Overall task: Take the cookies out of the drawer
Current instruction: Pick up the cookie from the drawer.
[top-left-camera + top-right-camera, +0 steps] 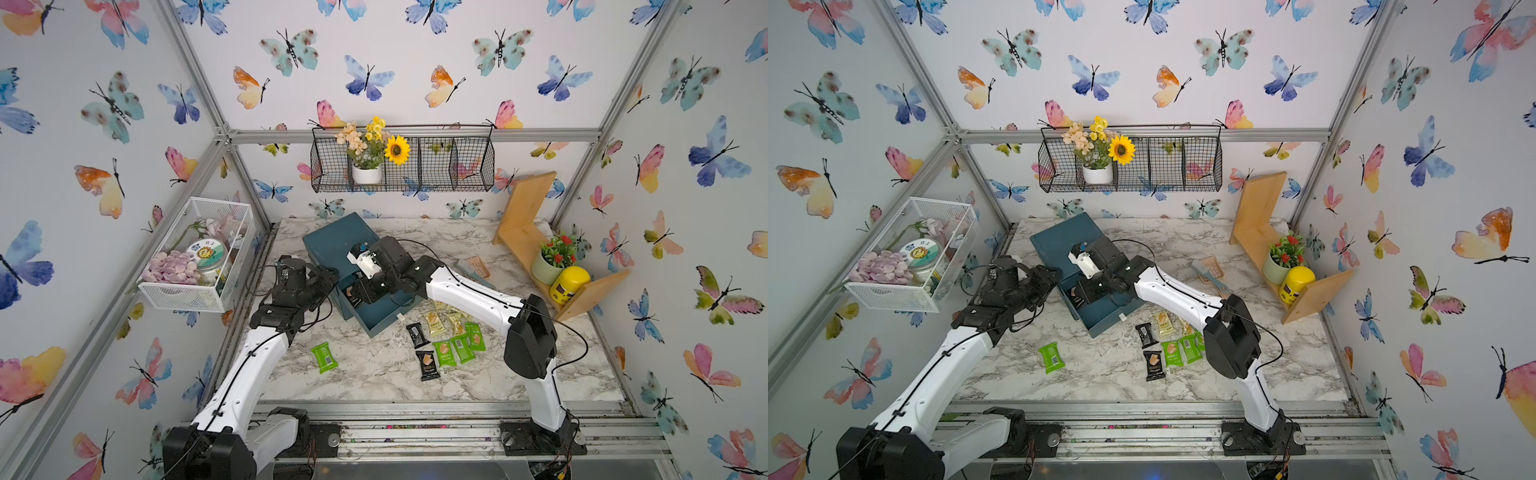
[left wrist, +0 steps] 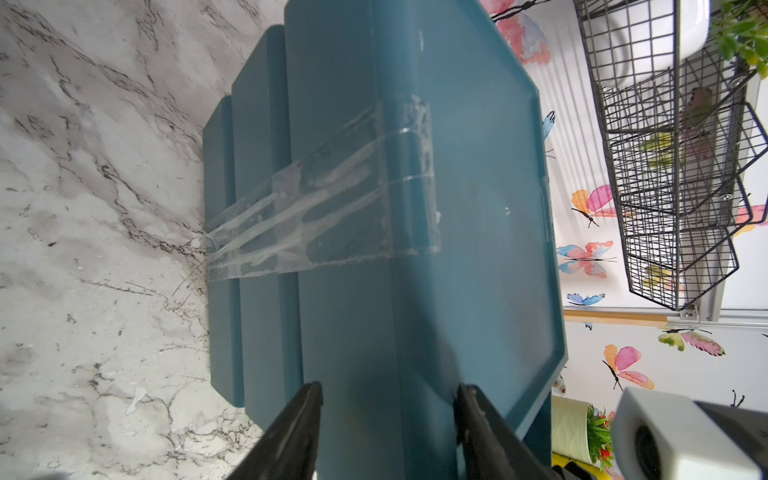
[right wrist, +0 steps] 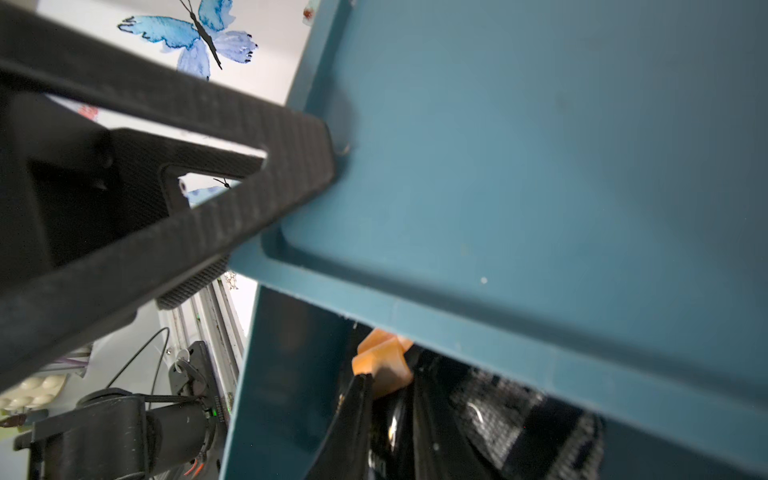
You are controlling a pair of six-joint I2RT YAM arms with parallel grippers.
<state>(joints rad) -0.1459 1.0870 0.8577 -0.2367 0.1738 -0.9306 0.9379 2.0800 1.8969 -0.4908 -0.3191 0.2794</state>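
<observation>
On the marble table (image 1: 374, 374), toward its back left part, a dark teal cabinet (image 1: 332, 241) is placed at an angle, and its drawer (image 1: 390, 313) is pulled out toward the front. The overhanging edge of the cabinet top is pinched by the left gripper (image 2: 386, 390): in the right wrist view one finger is seen pressed on the top face and the other under the rim.

The right gripper (image 3: 390, 374) is held down inside the open drawer. Its fingers are set close together, and a black packet (image 3: 382, 357) with an orange print is pinched between them, near one side wall of the drawer. Another black packet lies in the drawer beside the gripper.

Most of the cookies (image 1: 444, 336) are found outside, on the table just in front of the drawer and to its right. The pale yellow ones are nearest to the drawer. Two black ones and three green ones are a little nearer to the front edge, and some of them are touching. One green packet (image 1: 325, 357) is laid apart, to the left of this group. A pink and teal brush (image 1: 473, 266) is seen behind the right arm.
</observation>
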